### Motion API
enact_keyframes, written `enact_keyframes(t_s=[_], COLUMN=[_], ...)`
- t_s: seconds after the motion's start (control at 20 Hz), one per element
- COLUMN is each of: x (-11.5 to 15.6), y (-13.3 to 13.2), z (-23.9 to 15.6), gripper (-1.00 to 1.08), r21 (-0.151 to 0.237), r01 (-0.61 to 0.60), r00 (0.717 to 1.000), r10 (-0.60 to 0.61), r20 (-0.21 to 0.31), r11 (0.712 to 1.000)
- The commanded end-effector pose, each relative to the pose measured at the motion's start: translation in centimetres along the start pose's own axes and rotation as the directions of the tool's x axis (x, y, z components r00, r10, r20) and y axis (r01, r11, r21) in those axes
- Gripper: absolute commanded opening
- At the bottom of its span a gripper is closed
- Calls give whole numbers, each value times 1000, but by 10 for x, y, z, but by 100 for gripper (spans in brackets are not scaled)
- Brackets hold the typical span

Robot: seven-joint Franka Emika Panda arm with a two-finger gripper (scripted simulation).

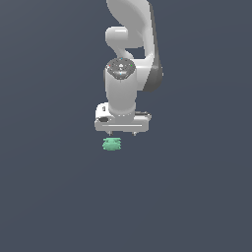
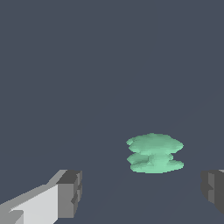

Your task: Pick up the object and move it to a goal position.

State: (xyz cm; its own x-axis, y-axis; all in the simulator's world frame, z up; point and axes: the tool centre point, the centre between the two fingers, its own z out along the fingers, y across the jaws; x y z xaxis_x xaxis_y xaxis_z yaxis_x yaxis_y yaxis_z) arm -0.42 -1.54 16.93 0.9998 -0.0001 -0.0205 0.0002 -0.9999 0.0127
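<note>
The gripper (image 2: 142, 194) was wide open, and it held nothing. Its two grey fingers (image 2: 70, 192) stood far apart in the wrist view. Past the fingers, the blob (image 2: 154, 153) lay on the dark floor (image 2: 87, 65). It was small, green and lumpy. It sat nearer one finger than the other, not in the middle. In the exterior view the blob (image 1: 111, 144) lay just under the gripper (image 1: 122, 133), a little toward that view's left. The white arm (image 1: 127, 59) rose up behind. If the fingers came down like this, one might bump the blob and push it away, because it was off to one side.
</note>
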Motion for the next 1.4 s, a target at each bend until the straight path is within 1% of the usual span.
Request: enact_keyframes(t_s=[0.0,0.45,0.75,1.05,1.35], x=[0,5,5,4,2], y=[0,9,9,10,12], z=[0,-16,-15,-11,-3], gripper=[100,100,100,100,100], r21=[0,-17,-16,-11,-3], r01=[0,41,35,-26,-140], r00=[1000,999,999,999,990], r10=[0,-41,-36,25,140], r20=[0,-19,-19,-19,-17], r11=[1000,999,999,1000,990])
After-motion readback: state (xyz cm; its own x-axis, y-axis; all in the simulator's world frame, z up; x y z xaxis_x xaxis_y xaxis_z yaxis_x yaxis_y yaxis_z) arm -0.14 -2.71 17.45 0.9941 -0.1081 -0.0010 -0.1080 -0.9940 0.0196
